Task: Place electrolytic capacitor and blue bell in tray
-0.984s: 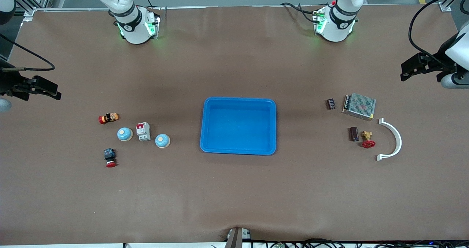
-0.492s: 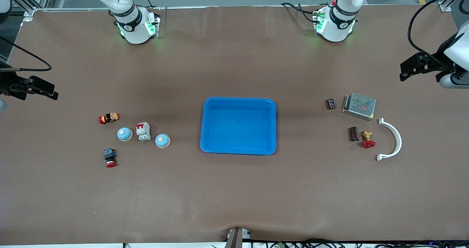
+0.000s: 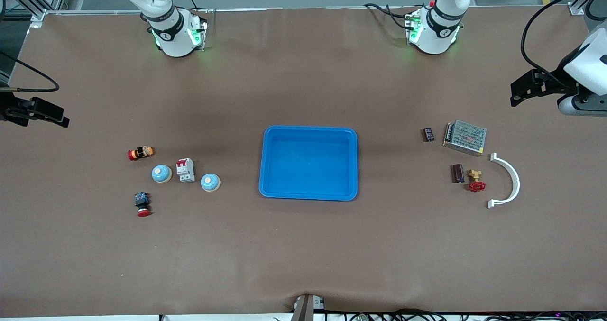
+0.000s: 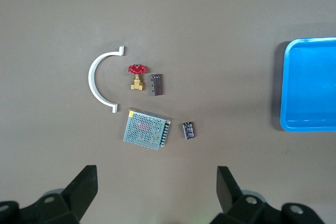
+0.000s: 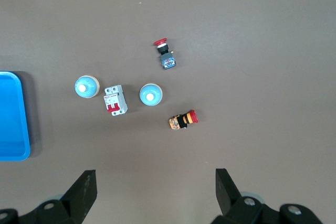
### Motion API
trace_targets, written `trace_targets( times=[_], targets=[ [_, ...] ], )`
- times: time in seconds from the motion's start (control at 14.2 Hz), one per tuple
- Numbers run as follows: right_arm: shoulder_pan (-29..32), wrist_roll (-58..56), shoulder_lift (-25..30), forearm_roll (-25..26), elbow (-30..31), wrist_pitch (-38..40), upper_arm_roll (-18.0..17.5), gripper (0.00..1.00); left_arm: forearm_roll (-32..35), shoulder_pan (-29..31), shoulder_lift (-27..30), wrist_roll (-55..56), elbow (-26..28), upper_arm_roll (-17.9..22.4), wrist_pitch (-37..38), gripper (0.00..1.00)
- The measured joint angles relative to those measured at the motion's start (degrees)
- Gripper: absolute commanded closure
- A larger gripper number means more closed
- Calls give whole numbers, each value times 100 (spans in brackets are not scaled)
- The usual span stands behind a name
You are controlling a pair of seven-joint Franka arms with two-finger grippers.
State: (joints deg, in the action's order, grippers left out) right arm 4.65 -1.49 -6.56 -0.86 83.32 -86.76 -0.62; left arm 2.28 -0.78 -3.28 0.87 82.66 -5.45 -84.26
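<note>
tray [image 3: 308, 133] empty at tabletop [image 3: 303, 245] centre | left hand [image 4: 155, 192] released, held over left arm's end | right hand [image 5: 152, 192] released, held over right arm's end

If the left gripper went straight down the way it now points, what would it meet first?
Probably bare table: the open left gripper points down just short of the mesh power supply, though depth is unclear.

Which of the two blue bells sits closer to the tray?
The blue bell between the circuit breaker and the tray; the other bell lies past the breaker.
</note>
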Motion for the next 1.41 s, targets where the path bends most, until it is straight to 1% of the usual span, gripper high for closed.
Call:
trace_targets(
  times=[0.42,0.7,0.98,1.19,1.41],
  targets=[
    [5,-80,0,5,-41,-113,-17,0,-2,27,-21,2,8,-1,0,0],
    [-9,-855,0,-5,-42,-145,-55,0,-115,53,-22,2,9,1,0,0],
    [-5,-955,-2,-170,-29,-147,-50,0,-119,217,-98,3,103,11,-60,0],
    [-13,-836,-17,-236,-16,-343,-54,0,-119,302,-258,3,503,24,-667,0],
    [-277,-254,-195,-240,0,-467,-80,0,-120,303,-338,16,1237,23,-1565,0]
  ],
)
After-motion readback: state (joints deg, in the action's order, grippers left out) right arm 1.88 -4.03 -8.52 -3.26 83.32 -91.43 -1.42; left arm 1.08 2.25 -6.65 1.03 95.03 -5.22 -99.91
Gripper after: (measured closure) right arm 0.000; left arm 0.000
